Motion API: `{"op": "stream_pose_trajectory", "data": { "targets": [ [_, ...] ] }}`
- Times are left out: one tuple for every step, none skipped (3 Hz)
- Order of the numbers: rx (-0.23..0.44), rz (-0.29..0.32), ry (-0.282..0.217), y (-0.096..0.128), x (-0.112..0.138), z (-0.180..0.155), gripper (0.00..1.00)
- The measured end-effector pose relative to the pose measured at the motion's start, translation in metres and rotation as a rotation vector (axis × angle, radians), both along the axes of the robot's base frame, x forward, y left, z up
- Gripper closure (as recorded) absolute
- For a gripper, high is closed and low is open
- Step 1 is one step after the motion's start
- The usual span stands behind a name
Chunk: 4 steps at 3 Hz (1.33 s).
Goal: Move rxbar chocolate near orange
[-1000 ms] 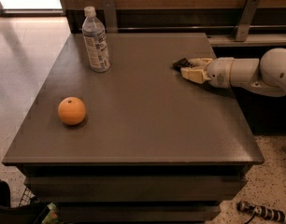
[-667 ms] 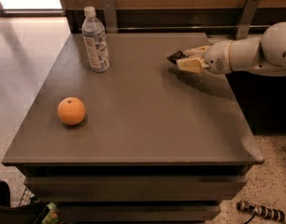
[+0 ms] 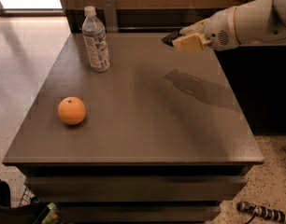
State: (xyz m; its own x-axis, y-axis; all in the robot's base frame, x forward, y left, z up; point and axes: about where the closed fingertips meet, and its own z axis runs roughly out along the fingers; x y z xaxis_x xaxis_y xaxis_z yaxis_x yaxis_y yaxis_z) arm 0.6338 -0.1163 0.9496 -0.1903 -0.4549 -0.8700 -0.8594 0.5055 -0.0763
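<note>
The orange (image 3: pixel 71 110) rests on the left part of the surface (image 3: pixel 147 125), toward the front edge. Behind it, near the far left corner, a water bottle (image 3: pixel 96 41) stands upright. On the right, the tool (image 3: pixel 178 39) hangs in the air over the far right of the surface, with its shadow on the top below it. Its cream fingers are closed on a dark flat thing that pokes out leftward from the tips, which I take to be the rxbar chocolate (image 3: pixel 168 37).

The bar is therefore in the tool's hold, off the surface and well apart from the orange. The step in hand looks like the carry. The next move calls for travelling left and forward, keeping clear of the bottle. The tool must then lower and let go beside the orange without nudging it, since it may roll.
</note>
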Motion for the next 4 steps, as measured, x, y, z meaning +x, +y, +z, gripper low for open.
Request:
{"op": "stream_pose_trajectory", "data": {
  "targets": [
    [0.011, 0.032, 0.003, 0.017, -0.028, 0.009, 1.0],
    [0.042, 0.081, -0.018, 0.042, -0.065, 0.014, 1.0],
    [0.091, 0.224, -0.01, 0.099, -0.129, -0.012, 1.0],
    [0.124, 0.313, 0.025, 0.146, -0.168, -0.052, 1.0]
  ]
}}
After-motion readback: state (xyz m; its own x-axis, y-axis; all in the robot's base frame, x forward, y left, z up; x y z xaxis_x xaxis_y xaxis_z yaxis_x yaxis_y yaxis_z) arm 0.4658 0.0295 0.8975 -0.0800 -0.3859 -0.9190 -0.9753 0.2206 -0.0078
